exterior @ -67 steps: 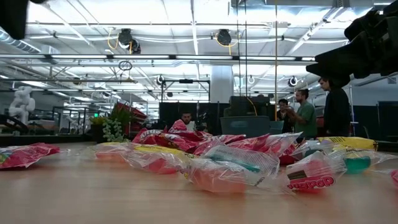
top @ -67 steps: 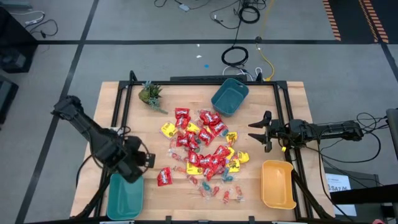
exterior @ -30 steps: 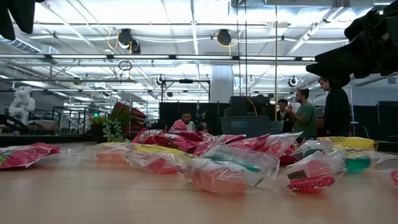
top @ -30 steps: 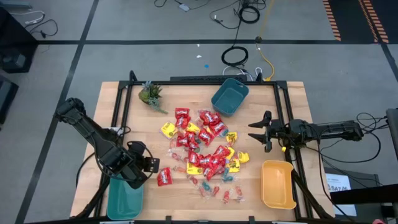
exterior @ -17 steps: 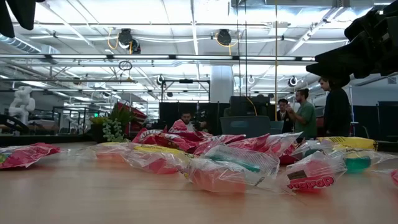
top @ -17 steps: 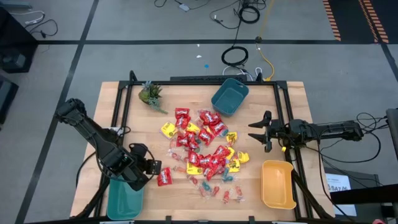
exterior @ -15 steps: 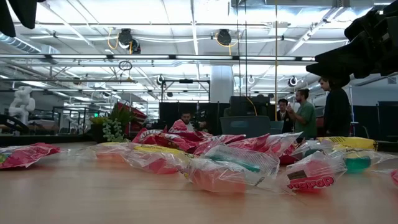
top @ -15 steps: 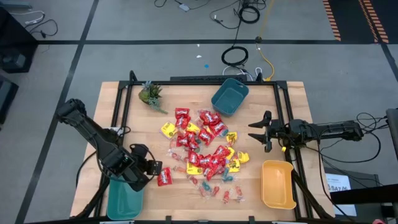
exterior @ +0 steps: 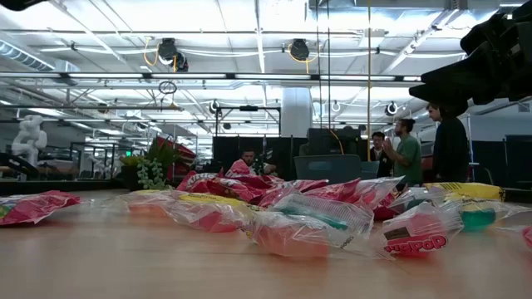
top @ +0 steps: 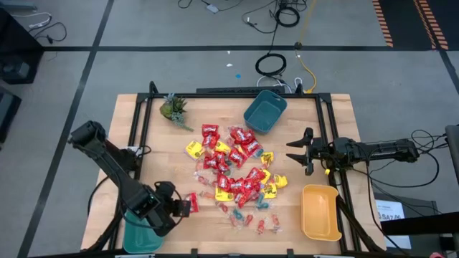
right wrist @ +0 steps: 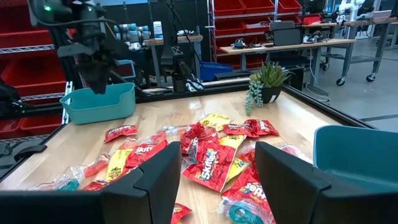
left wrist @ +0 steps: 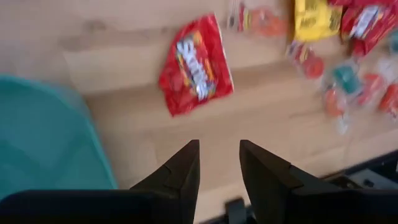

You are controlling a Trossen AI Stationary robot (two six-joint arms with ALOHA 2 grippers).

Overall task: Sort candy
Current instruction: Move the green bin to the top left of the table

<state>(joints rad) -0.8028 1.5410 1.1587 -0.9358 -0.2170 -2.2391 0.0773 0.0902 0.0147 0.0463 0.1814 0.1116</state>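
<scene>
Beside the teal bin [top: 143, 231], the left gripper [top: 184, 206] hangs parted and empty near a red packet [left wrist: 194, 65].

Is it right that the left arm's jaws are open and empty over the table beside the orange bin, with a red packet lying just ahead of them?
Not quite: the bin beside the left gripper is teal, not orange, as the left wrist view shows. The jaws are open and empty, and the red packet lies just ahead.
</scene>
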